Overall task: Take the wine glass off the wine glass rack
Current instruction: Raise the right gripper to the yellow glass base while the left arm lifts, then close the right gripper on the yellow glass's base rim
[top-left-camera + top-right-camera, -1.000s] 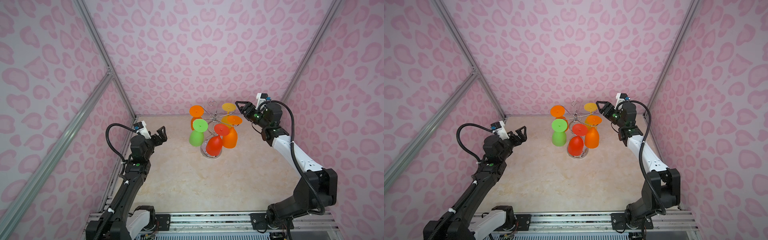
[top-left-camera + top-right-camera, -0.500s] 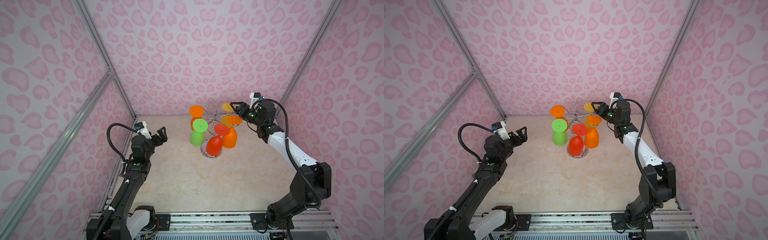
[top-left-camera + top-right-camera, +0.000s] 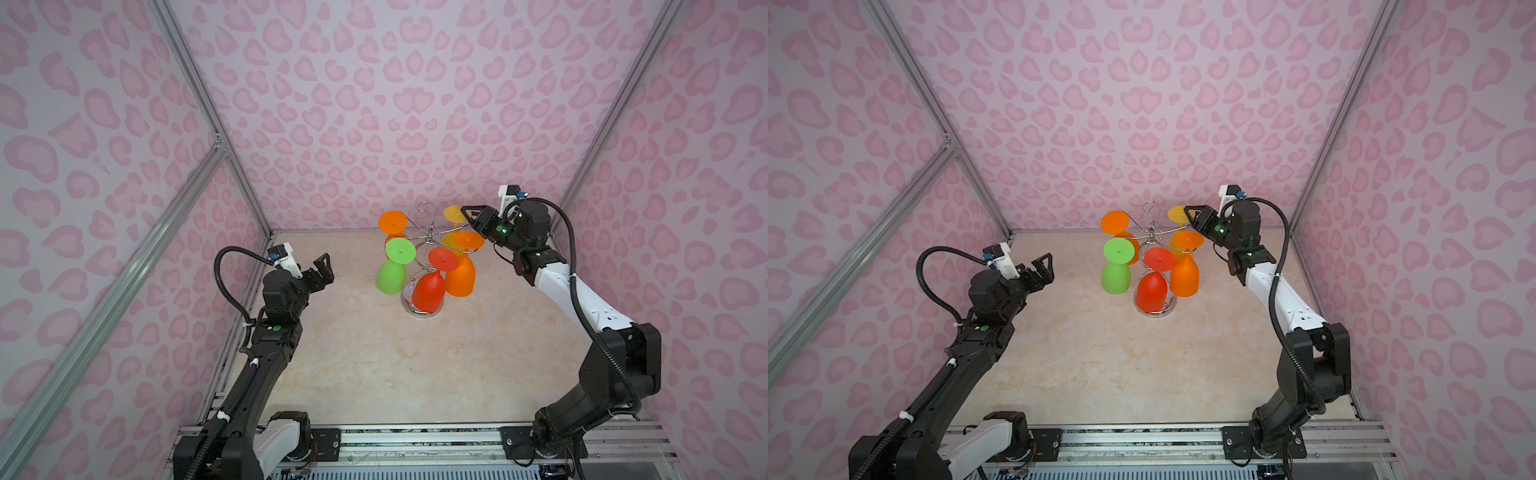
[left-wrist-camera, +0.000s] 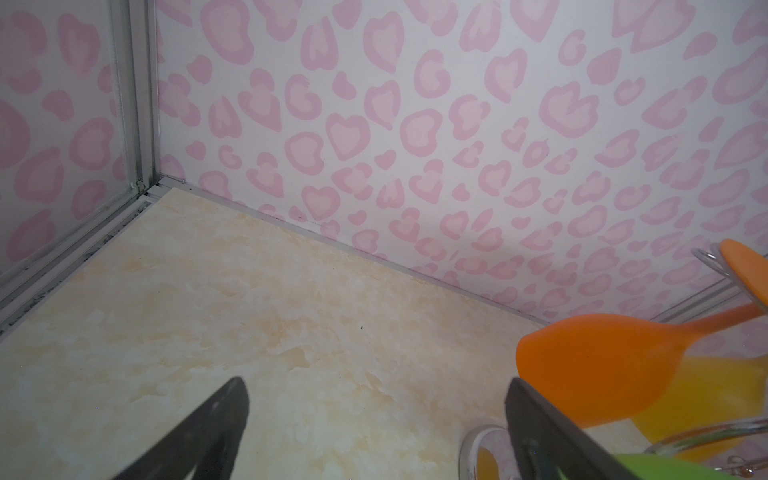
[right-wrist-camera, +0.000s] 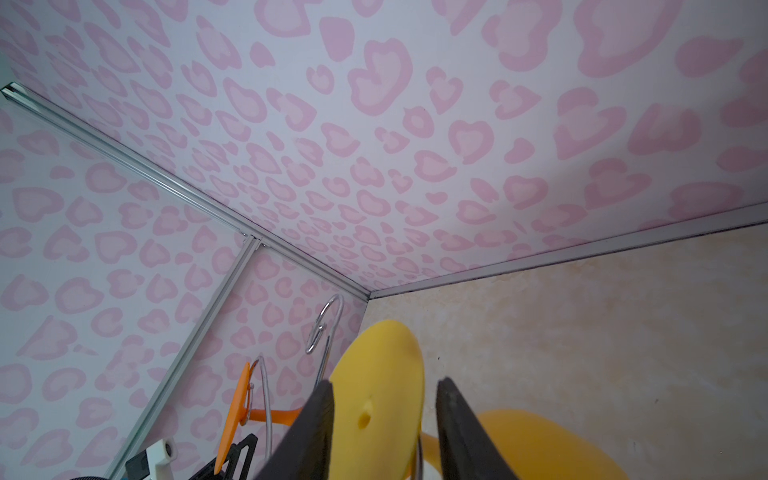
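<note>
Fingers of our parked left gripper (image 3: pixel 323 270) gape empty near the left edge of the beige marbled worktop (image 3: pixel 374 353). By the far edge, our half-open right gripper (image 5: pixel 385 382) straddles the foot of the yellow plastic wine glass (image 5: pixel 382 353), which hangs on the chrome wire rack (image 3: pixel 430 237). We judge this is for unhooking.

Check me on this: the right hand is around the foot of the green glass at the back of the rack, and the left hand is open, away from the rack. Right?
Wrong colour: the right hand is around the foot of the yellow glass at the back of the rack, as the right wrist view shows. The left hand is open, away from it.
</note>
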Robot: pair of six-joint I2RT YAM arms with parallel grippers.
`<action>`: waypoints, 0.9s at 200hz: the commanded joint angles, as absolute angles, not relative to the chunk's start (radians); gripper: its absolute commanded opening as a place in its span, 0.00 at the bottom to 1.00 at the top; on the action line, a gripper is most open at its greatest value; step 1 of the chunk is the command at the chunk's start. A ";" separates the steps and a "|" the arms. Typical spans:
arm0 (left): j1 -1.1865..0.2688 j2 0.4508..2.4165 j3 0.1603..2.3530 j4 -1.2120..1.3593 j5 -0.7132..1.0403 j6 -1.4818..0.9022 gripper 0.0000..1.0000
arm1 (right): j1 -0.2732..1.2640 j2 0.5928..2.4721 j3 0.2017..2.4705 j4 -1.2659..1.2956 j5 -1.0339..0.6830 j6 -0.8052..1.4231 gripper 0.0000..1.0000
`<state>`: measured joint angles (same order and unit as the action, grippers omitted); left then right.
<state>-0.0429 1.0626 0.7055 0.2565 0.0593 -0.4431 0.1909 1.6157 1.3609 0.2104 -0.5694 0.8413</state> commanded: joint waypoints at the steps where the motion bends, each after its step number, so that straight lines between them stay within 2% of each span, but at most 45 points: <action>1: -0.042 1.064 0.704 0.252 0.050 -0.428 0.98 | 0.193 1.624 1.370 0.206 -0.578 0.819 0.37; 49: -0.043 1.068 0.705 0.247 0.048 -0.426 0.98 | 0.192 1.629 1.385 0.183 -0.578 0.815 0.25; 180: -0.042 1.078 0.708 0.238 0.041 -0.424 0.98 | 0.160 1.640 1.375 0.294 -0.656 0.951 0.05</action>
